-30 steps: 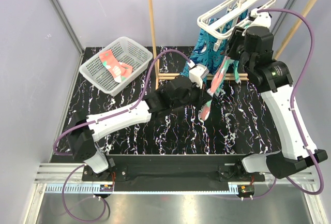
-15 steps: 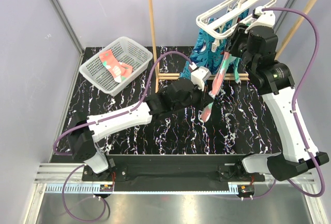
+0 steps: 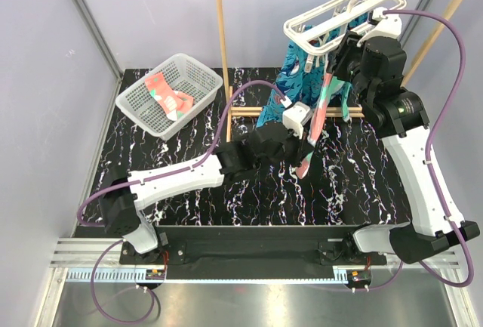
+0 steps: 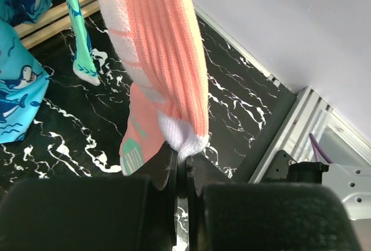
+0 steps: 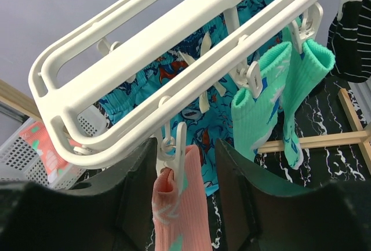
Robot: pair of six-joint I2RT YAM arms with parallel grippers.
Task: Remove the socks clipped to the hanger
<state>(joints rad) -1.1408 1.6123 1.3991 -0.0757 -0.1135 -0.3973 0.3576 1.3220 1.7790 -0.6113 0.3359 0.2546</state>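
Observation:
The white slatted hanger [image 3: 343,11] hangs from the wooden rack's top rail. It also fills the right wrist view [image 5: 174,86]. A coral-pink sock [image 3: 318,115] hangs from a front clip [image 5: 178,146]. My right gripper [image 5: 184,149] is open, one finger on each side of that clip and the sock's cuff [image 5: 181,216]. My left gripper [image 4: 184,157] is shut on a white patch partway down the sock, below the hanger. Teal-green socks [image 5: 261,103] and a black-and-white striped sock [image 5: 351,36] stay clipped further along.
A white mesh basket [image 3: 198,70] at the back left holds a coral sock [image 3: 167,94]. The wooden rack's upright [image 3: 223,47] stands between basket and hanger. A blue shark-print cloth [image 3: 296,78] hangs behind the socks. A metal rail [image 4: 313,123] edges the table.
My left gripper has moved slightly right and nearer with the sock, pulling it taut. My right gripper has risen to the clip. The hanger has swung slightly left.

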